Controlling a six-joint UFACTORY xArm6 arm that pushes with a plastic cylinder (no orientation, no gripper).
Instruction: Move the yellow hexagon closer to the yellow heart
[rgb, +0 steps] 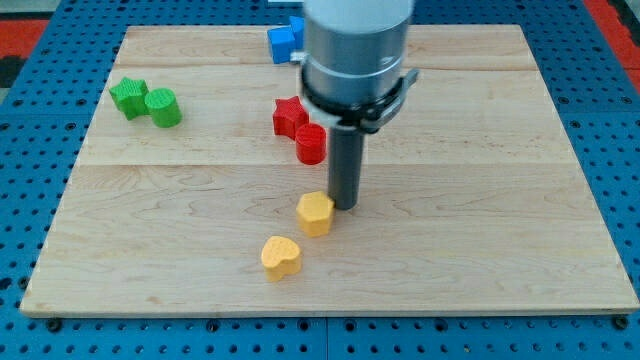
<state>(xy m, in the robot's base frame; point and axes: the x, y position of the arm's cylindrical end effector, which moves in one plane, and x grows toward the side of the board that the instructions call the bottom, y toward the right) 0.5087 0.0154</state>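
Resting on the board with nothing held, my tip (346, 206) sits just beside the yellow hexagon (315, 213), at its upper-right face. Beyond it, down-left and near, lies the yellow heart (281, 257). Judging by looks, the hexagon is light, rigid and slides easily, so push squarely through that face.

Yellow hexagon (315, 213) and yellow heart (281, 257); red star (289, 116), red cylinder (311, 144); green star (128, 97), green cylinder (162, 107); blue block (284, 41); pale wooden board (480, 200); my tip (345, 206) dark grey.
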